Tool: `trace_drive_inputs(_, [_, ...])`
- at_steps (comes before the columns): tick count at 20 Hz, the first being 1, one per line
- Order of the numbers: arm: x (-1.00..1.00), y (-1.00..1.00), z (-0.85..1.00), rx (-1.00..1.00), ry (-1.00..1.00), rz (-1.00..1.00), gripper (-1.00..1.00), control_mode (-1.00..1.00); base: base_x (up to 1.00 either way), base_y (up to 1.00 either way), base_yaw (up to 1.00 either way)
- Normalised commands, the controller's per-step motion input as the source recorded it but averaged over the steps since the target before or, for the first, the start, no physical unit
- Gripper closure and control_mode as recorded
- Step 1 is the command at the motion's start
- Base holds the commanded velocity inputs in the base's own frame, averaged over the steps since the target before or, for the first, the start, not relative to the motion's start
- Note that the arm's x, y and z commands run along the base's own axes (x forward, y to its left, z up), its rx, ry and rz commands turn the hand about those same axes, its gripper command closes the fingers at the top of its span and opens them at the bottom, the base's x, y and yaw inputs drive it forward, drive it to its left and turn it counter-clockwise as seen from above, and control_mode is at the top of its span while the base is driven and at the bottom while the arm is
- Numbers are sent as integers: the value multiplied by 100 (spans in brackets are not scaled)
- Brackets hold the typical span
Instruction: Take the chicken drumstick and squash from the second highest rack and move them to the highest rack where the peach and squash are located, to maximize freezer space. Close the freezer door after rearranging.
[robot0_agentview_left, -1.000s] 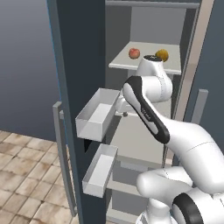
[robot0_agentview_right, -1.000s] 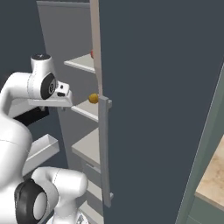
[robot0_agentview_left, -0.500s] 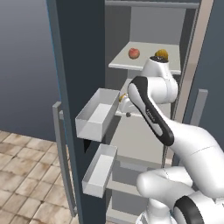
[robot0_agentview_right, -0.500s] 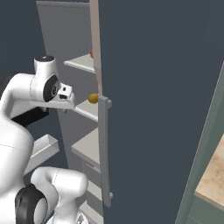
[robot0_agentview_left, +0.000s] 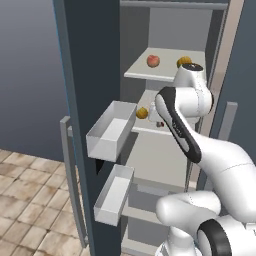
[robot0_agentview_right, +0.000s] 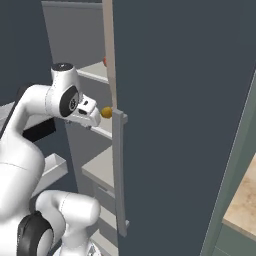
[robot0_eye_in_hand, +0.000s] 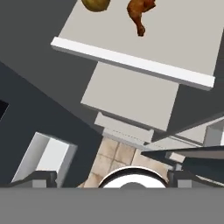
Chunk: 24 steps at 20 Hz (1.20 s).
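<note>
An open freezer with its dark door (robot0_agentview_left: 90, 100) swung out on the left of the left base view. Two white door bins (robot0_agentview_left: 111, 131) hang on the door's inner side, one above the other. Inside, the highest rack (robot0_agentview_left: 150, 75) carries a peach (robot0_agentview_left: 153, 61) towards its left edge and a yellow squash (robot0_agentview_left: 184, 62) towards its right edge, the two apart. On the second highest rack (robot0_eye_in_hand: 175, 39), a second squash (robot0_agentview_left: 142, 113) sits near the left front corner. In the hand view this squash (robot0_eye_in_hand: 96, 4) lies at the rack's far left, with the brown chicken drumstick (robot0_eye_in_hand: 139, 13) just to its right, not touching it.

The white arm reaches in at the level of the second rack. Its hand (robot0_agentview_right: 90, 111) sits just beside the squash in the right base view, by the door's edge. The hand is spread wide and holds nothing; its dark fingertips (robot0_eye_in_hand: 39, 178) stand far apart.
</note>
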Motion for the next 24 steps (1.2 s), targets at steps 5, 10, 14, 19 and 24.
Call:
trace_drive_inputs(5, [49, -7, -5, 0, 0, -3, -100, -100, 0, 0, 0])
trace_drive_inputs(10, [39, -5, -10, 0, 0, 0, -100, -100, 0, 0, 0])
trace_drive_inputs(14, [31, -2, -19, 0, 0, 0, -100, -100, 0, 0, 0])
trace_drive_inputs(19, [24, -5, -27, -2, 0, 0, -100, -100, 0, 0, 0])
trace_drive_inputs(24, [15, -11, -29, -8, 0, -7, -100, -100, 0, 0, 0])
